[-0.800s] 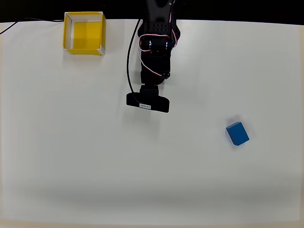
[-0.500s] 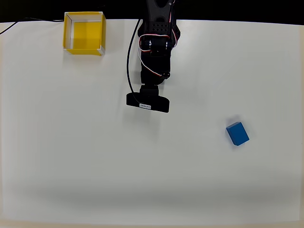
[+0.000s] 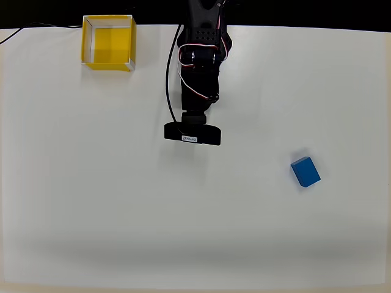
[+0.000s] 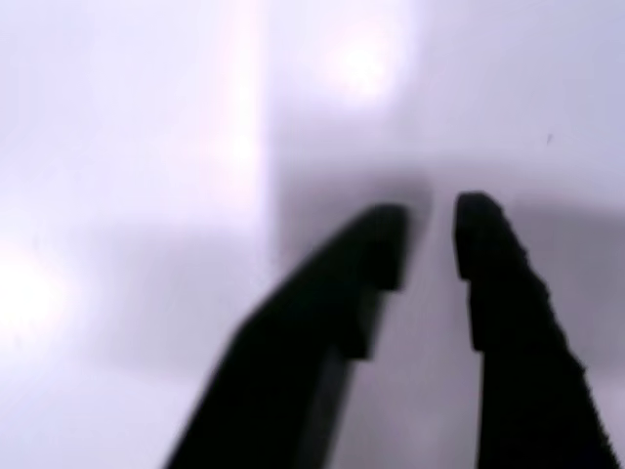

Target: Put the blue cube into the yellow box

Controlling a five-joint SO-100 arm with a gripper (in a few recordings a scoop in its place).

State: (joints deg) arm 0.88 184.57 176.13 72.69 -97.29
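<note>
Yellow box (image 3: 109, 43): overhead view, far top-left corner of the table (image 3: 91, 201); square, open-topped; yellow floor and outer walls, thin pale rims; nothing inside.
Arm (image 3: 198, 67): overhead view, top centre; black links, red and white wires, a black cable looping down its left side; a black wrist block with a small white label sits at its lower end.
Gripper (image 4: 430, 239): wrist view, blurred; two dark tapered fingers with a narrow slit of table between the tips; nothing held; slightly apart.
Blue cube (image 3: 305, 171): overhead view, right of centre, lower than the arm and well apart from it; small matte solid block, slightly oblong, turned askew to the table edges; resting flat.
Table: plain white, smooth, faintly glossy.
Step in hand: approach, judged; cube not yet reached.
Next move calls for: travel right and downward in the overhead view; wider finger spread; wrist turned to match the skewed faces.
</note>
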